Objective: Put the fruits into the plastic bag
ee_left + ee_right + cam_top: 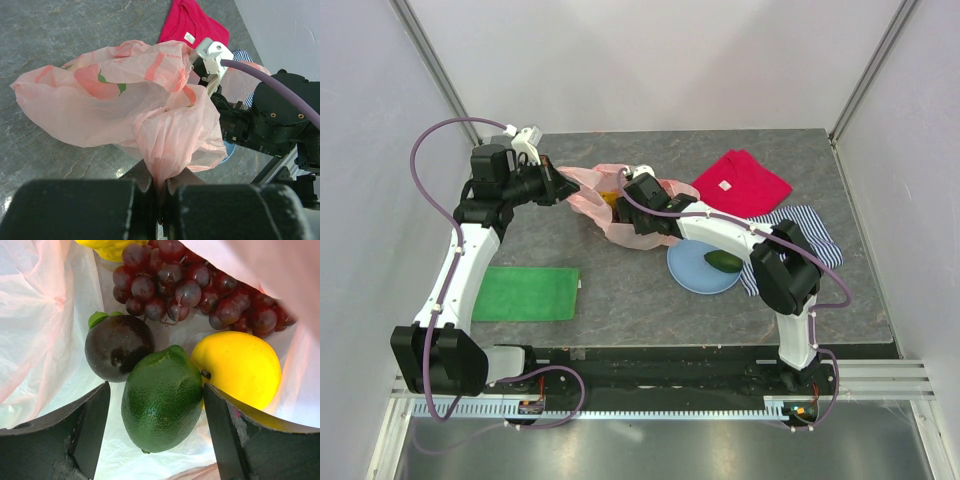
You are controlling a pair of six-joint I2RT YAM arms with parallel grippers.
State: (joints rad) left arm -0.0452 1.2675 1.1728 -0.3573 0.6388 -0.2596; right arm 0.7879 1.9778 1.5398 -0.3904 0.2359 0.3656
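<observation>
The pink plastic bag (588,190) lies crumpled at the table's middle back. My left gripper (161,182) is shut on a gathered fold of the plastic bag (125,100) and holds it up. My right gripper (156,392) is inside the bag and open, its fingers on either side of the green lime (162,400), with a clear gap on the left. Beside the lime lie a dark purple fruit (117,347), a yellow citrus (240,367) and red grapes (190,287). A green avocado (723,262) rests on the blue plate (685,272).
A red cloth (740,183) lies at the back right, with a striped cloth (810,225) under the right arm. A green cloth (527,293) lies near the left arm. White walls enclose the table.
</observation>
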